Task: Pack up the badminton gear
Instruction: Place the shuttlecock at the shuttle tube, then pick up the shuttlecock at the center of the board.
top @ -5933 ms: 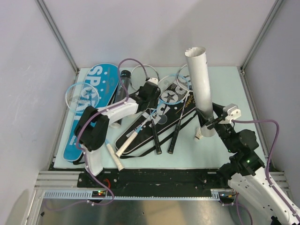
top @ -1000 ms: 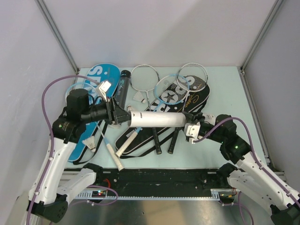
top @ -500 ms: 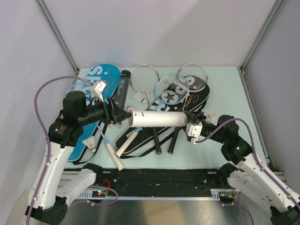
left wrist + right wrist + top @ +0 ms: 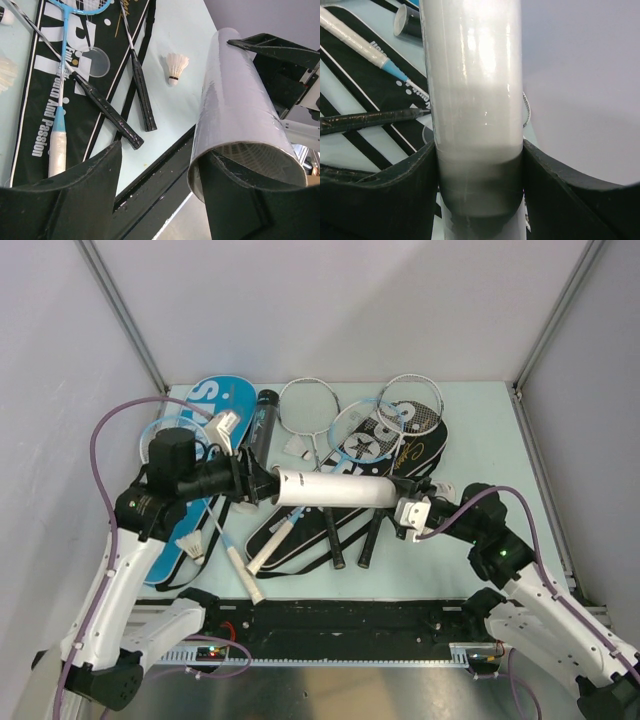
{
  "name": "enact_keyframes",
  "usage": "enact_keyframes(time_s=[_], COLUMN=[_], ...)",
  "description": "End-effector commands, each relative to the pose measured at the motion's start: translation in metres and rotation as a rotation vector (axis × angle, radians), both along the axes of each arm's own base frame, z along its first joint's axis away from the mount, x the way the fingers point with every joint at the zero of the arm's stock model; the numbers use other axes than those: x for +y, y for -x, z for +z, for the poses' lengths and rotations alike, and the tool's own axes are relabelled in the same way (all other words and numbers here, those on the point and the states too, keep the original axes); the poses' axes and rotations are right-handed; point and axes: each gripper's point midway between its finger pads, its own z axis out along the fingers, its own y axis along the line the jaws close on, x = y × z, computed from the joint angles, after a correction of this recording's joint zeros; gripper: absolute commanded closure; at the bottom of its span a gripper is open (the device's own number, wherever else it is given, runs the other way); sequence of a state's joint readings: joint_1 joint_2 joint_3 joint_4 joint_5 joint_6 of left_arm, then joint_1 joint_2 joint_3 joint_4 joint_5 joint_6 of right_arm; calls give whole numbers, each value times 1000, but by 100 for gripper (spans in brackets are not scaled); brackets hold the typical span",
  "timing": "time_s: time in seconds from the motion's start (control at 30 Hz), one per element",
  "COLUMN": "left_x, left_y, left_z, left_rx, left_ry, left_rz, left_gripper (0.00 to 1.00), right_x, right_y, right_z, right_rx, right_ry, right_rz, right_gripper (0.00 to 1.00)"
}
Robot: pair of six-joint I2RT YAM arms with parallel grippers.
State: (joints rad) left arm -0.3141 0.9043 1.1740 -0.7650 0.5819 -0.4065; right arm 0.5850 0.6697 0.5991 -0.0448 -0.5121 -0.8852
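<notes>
Plain pale grey walls (image 4: 340, 300), framed by slanting aluminium posts (image 4: 120, 310), enclose an evenly lit pale mint surface (image 4: 485, 425) with a metal rail (image 4: 340, 653) along its near edge.

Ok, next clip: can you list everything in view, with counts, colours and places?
white shuttle tube: one, white with open end, held level above the table between both grippers
black shuttle tube: one, black, lying at the back left
blue racket bag: one, blue, left side
black racket bag: one, black, centre
thin-framed rackets: four, two black handles, two white, on and around the bags
white feather shuttlecocks: at least three, white, scattered
table: one, pale green
left gripper: open, at the tube's open end
right gripper: shut on the tube's other end
</notes>
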Motion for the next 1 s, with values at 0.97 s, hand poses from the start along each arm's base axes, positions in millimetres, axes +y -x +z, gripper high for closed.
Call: enact_keyframes(time_s=[0.97], left_x=[71], left_y=[-158], left_z=[30], left_rx=[-187], left_ry=[-257], left_rz=[420], left_gripper=[26], right_x=[-19], right_y=[1], right_z=[73], right_rx=[72], right_ry=[-361], right_rz=[-131], right_gripper=[61])
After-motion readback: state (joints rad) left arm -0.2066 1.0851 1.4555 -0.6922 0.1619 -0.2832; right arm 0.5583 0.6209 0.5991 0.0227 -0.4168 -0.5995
